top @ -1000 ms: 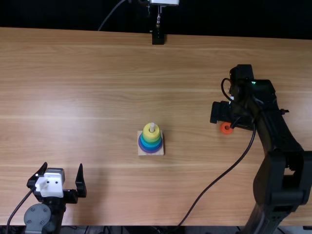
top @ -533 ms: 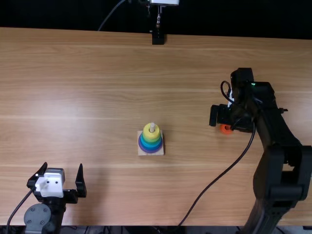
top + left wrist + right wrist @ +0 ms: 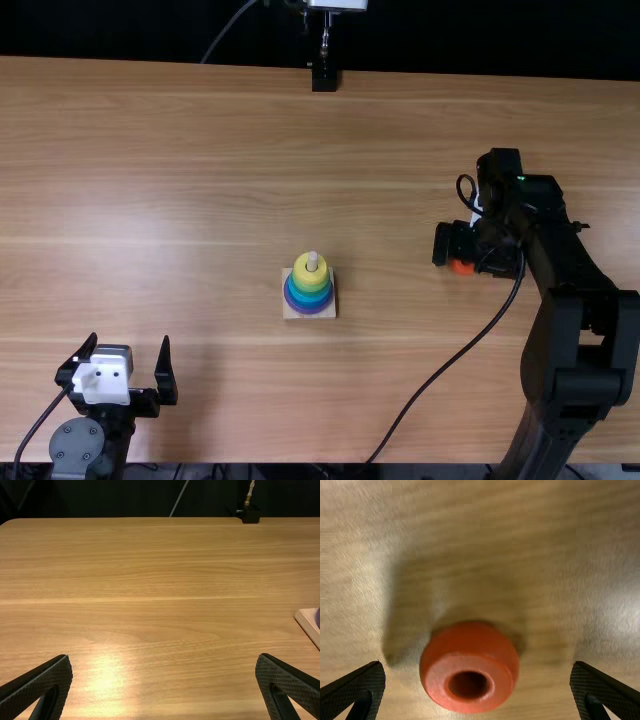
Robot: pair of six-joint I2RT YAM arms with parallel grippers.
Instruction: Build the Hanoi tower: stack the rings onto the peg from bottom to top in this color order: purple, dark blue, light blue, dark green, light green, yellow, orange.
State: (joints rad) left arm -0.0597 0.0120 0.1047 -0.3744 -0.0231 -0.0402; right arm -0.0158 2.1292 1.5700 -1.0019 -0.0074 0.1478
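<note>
Orange ring (image 3: 475,644): on the worktop (image 3: 200,200) — hole visible in right wrist view, partly covered from above
Right gripper (image 3: 460,243): mine, spread, fingers either side of the ring
Left gripper (image 3: 129,342): mine, spread
Peg (image 3: 312,261): yellow ring (image 3: 304,277) uppermost

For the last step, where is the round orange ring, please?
In the top view, the ring lies at right on the wooden table, partly under the right black tool.
</note>
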